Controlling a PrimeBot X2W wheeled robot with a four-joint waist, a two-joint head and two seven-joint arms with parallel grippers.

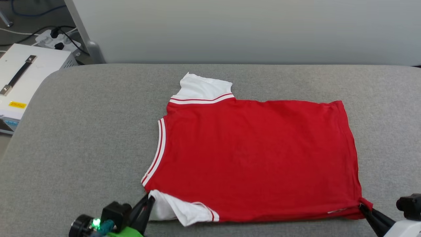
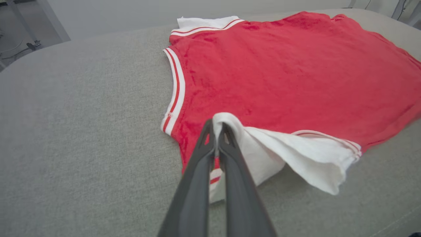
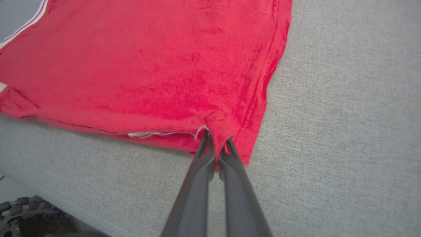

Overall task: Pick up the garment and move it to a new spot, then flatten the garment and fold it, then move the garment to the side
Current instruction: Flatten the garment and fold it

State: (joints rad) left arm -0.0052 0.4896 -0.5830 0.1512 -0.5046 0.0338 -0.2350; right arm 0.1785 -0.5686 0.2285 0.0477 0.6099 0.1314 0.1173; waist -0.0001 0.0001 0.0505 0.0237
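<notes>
Currently two sets of jaws pinch one garment [image 1: 256,154].

Grey padded surface [image 1: 82,138], clutter at its far left
A white case [image 1: 39,65] with 1 black strap handle [image 1: 18,75] and a yellow label [image 1: 17,104] stands left of it; beyond, a power strip [image 1: 56,39] holds 2 black plugs near a pale panel [image 1: 250,29].

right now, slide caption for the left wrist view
Left claw pinches white sleeve of red jersey T-shirt on grey fabric surface.
</notes>
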